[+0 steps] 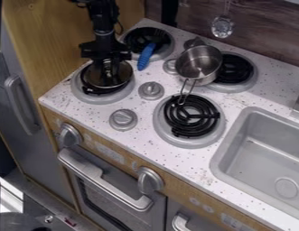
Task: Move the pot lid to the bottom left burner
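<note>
Well, the round, metal-rimmed pot lid [119, 78] is over the near left burner [97, 98], a black coil set in a grey ring, and seems to lie a little toward its far side. The black two-finger gripper [107, 67] hangs down right over the middle of the lid, hiding the spot where a knob would be; how far open it is, and whether it has hold of anything, I cannot tell. I'd expect a lid like this to be light and stiff, smooth enough to slip, and easy to chip or scratch if the centre is glass. A central knob, if it has one, is the place to take it, gripped squarely from above; pinched by the thin rim, it would likely swing or tip. Any centring wants a gentle, level touch, since the coil's ridges could rock it
</note>
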Motion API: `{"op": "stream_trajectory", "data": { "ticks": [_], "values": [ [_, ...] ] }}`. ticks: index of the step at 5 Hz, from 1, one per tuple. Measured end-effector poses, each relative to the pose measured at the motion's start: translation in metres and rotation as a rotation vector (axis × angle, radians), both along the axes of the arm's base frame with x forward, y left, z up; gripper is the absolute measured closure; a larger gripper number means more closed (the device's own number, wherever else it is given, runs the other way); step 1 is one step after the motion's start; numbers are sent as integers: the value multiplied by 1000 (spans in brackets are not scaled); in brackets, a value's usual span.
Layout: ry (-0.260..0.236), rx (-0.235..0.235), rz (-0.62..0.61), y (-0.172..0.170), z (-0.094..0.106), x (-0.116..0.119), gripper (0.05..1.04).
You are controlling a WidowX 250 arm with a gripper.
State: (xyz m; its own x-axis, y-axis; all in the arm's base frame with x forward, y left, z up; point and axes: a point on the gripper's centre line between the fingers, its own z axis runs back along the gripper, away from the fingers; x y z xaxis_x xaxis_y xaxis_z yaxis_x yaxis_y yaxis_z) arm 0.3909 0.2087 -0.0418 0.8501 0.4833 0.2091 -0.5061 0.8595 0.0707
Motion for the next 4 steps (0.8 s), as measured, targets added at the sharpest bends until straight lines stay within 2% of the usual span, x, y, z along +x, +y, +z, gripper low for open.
{"op": "stream_trajectory", "data": {
  "ticks": [1,2,3,4],
  "values": [
    [-59,2,-54,-10,15,2,186],
    [-130,21,-189,-30,48,15,85],
    [-125,4,-325,-67,55,18,85],
    [-87,-15,-413,-87,53,11,85]
  ]
}}
